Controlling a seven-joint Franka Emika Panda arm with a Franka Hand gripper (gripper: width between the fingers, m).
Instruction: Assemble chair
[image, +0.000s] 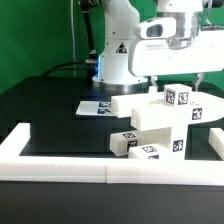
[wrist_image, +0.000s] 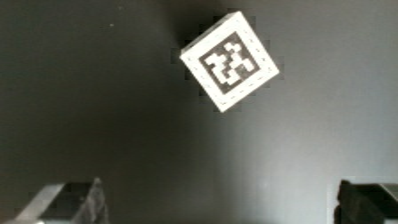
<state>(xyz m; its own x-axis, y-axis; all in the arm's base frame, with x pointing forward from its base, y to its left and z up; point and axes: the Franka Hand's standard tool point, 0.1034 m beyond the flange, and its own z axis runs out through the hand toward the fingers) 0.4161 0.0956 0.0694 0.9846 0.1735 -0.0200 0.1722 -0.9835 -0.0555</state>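
Note:
The chair parts lie in a heap at the exterior view's right: a long white block (image: 133, 103), small tagged cubes (image: 178, 97) (image: 197, 113) and a low tagged slab (image: 148, 142). My gripper (image: 178, 76) hangs just behind the heap, over bare table. In the wrist view its two dark fingertips (wrist_image: 71, 200) stand wide apart with only black table between them, so the gripper (wrist_image: 222, 205) is open and empty. A white square face with one tag (wrist_image: 231, 62) lies ahead of the fingers; I cannot tell which part it belongs to.
A low white border wall (image: 60, 166) runs along the near side and up the exterior view's left (image: 18, 137). The marker board (image: 98, 105) lies flat by the robot base (image: 118, 60). The table top (image: 50, 110) is black.

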